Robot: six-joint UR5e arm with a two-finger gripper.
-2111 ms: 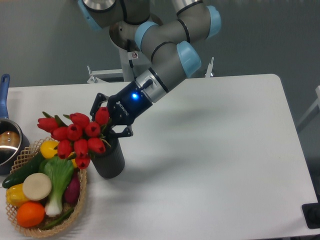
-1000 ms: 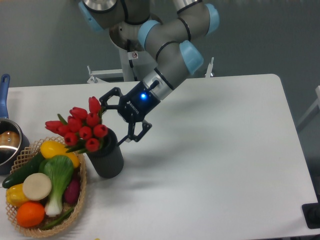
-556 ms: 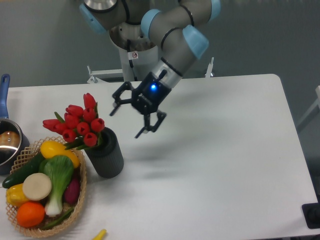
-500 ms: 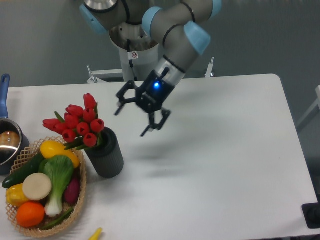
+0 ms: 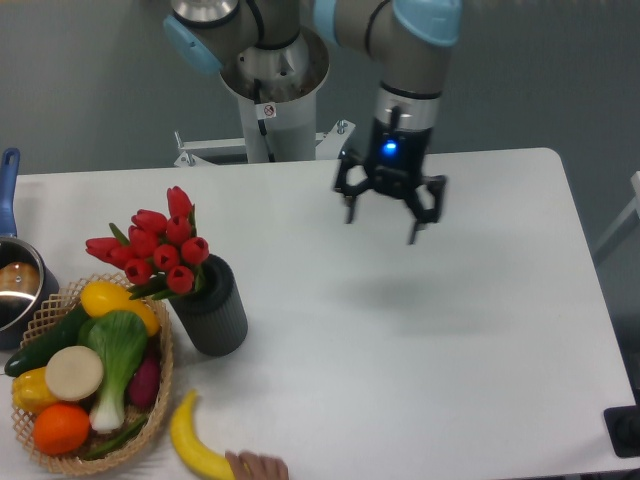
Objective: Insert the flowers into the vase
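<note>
At the front edge of the white table (image 5: pixel 420 380), nearest the camera, a curved yellow banana (image 5: pixel 197 445) lies on the surface with a human hand (image 5: pixel 258 466) just reaching its lower end. To the left of it sits the woven wicker basket (image 5: pixel 155 400), holding an orange (image 5: pixel 60 427), a pale round disc-shaped vegetable (image 5: pixel 74 372), a green-and-white leek-like vegetable (image 5: pixel 116 360), a dark green cucumber (image 5: pixel 48 340) and yellow pieces I cannot name more closely. Just beside the basket's right rim stands the dark grey ribbed cylindrical vase (image 5: pixel 214 312), upright on the table. The bunch of red tulips with green stems and leaves (image 5: pixel 153 249) is in its mouth, leaning out to the left so that the blooms hang over the basket's upper edge. At the far left edge, a steel pot with a blue handle (image 5: pixel 14 275) is partly cut off by the frame. Farther back and well to the right of the vase, I hang above the table: my black two-finger gripper (image 5: pixel 389 207) points down at a slant, a blue light glowing on its body, and my fingers (image 5: pixel 350 200) are spread wide apart with nothing between them. I am well apart from the flowers and the vase. Behind me my grey arm with light blue joint caps (image 5: pixel 410 50) rises to the grey mounting column (image 5: pixel 272 90) at the table's back edge.
</note>
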